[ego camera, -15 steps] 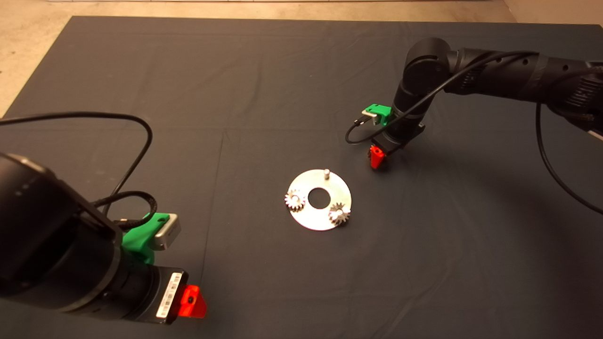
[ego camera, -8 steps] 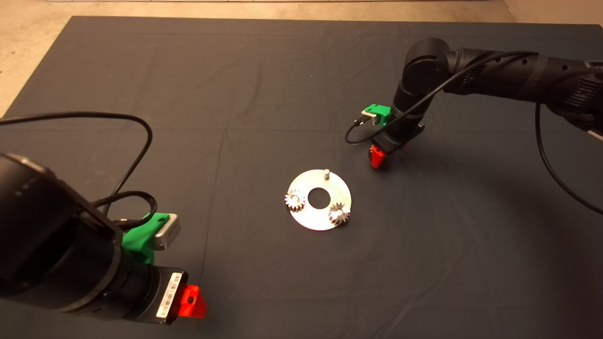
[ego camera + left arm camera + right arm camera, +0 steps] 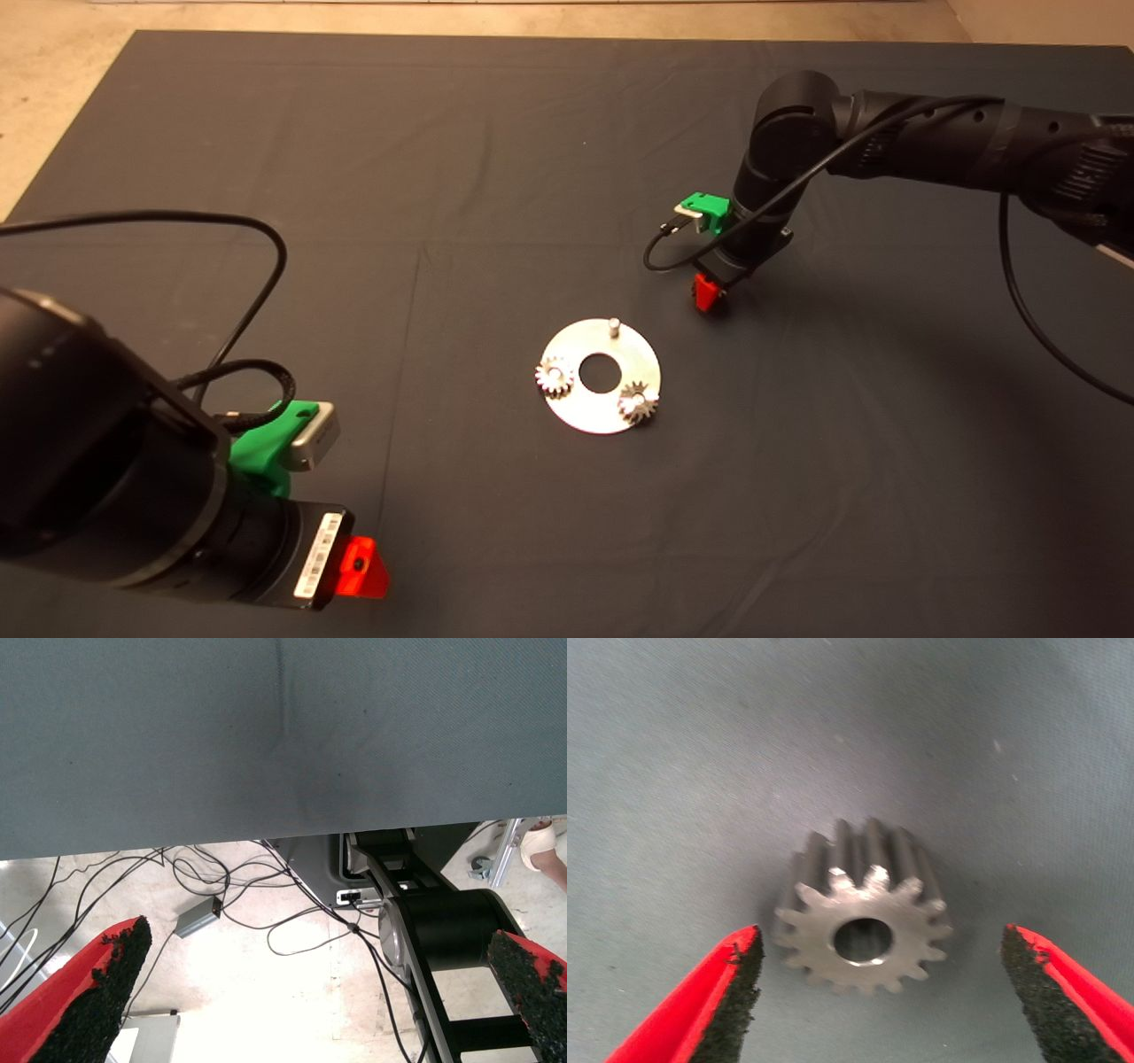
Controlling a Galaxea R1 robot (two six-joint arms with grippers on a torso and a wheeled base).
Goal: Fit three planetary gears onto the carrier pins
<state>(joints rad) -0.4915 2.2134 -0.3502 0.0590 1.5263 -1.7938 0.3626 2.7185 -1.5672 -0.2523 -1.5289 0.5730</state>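
While spread, right claw (image 3: 877,992) around gear (image 3: 864,908).

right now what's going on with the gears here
Two planetary gears already sit on carrier pins of the round metal disc; the far pin is bare. The right gripper is down at the mat beyond the disc, fingers open on either side of the third gear, not gripping it. The left gripper waits at the lower left, open.
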